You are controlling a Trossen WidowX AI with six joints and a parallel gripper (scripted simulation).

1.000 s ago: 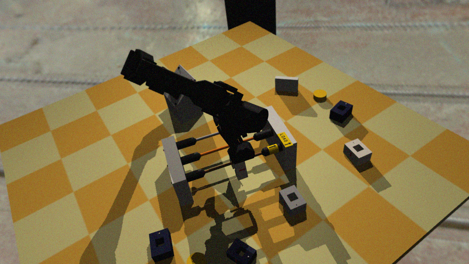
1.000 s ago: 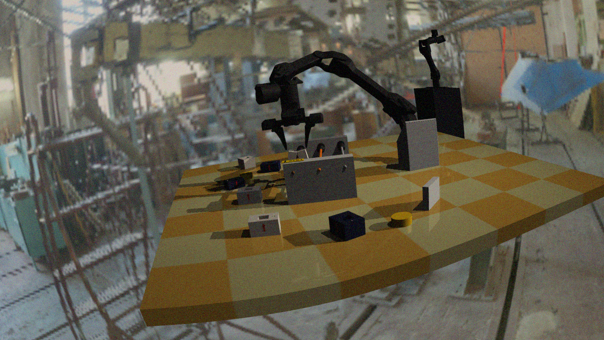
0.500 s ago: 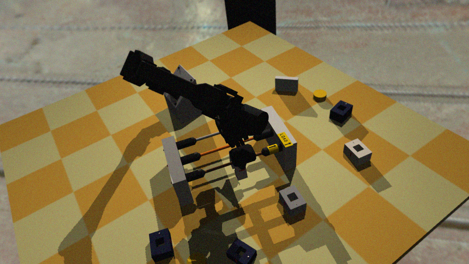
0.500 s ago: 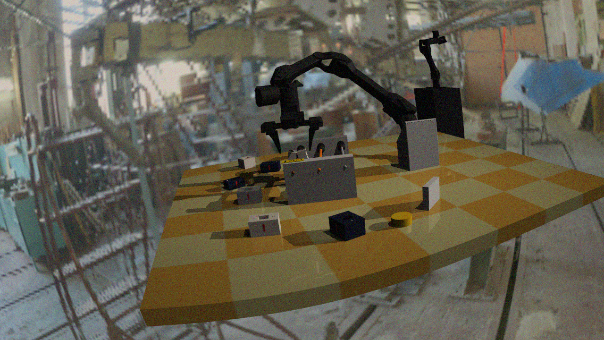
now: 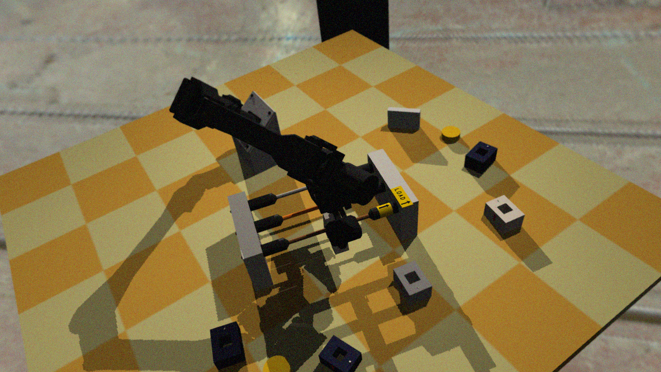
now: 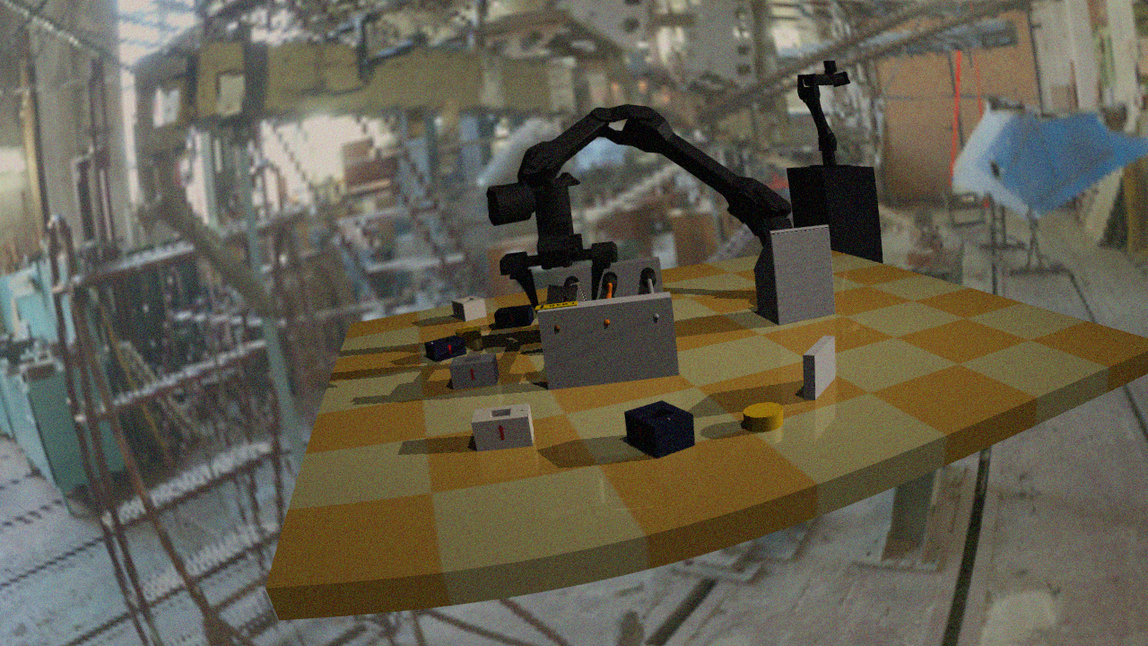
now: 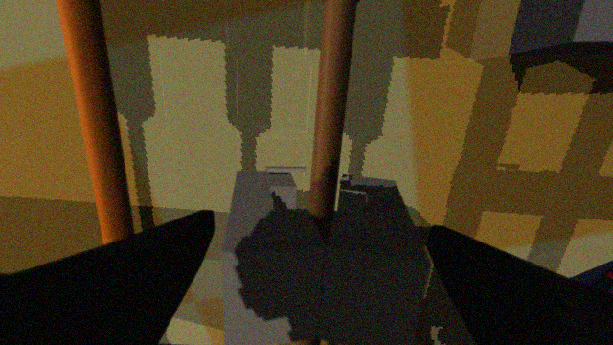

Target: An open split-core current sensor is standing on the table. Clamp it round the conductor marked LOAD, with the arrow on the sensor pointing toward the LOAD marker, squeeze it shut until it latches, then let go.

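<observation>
Sensor (image 7: 261,259) sits round the brown wire (image 5: 305,236) (image 7: 330,96), halves prob. not latched. Gripper (image 5: 343,230) (image 6: 569,303) (image 7: 322,227) wide open, nothing held, fingers either side. Likely light, hard plastic w/ stiff hinge; best squeeze flat outer sides evenly, approx. mid-height, else it may twist.

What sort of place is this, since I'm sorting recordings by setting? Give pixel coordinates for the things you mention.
Probably an industrial workshop or factory hall, judging by the background: metal framework (image 6: 56,337) on the left, teal cabinets or machinery (image 6: 36,377) beside it, and a concrete-looking floor (image 6: 1035,554). It is blurred, so I can't be certain.
</observation>
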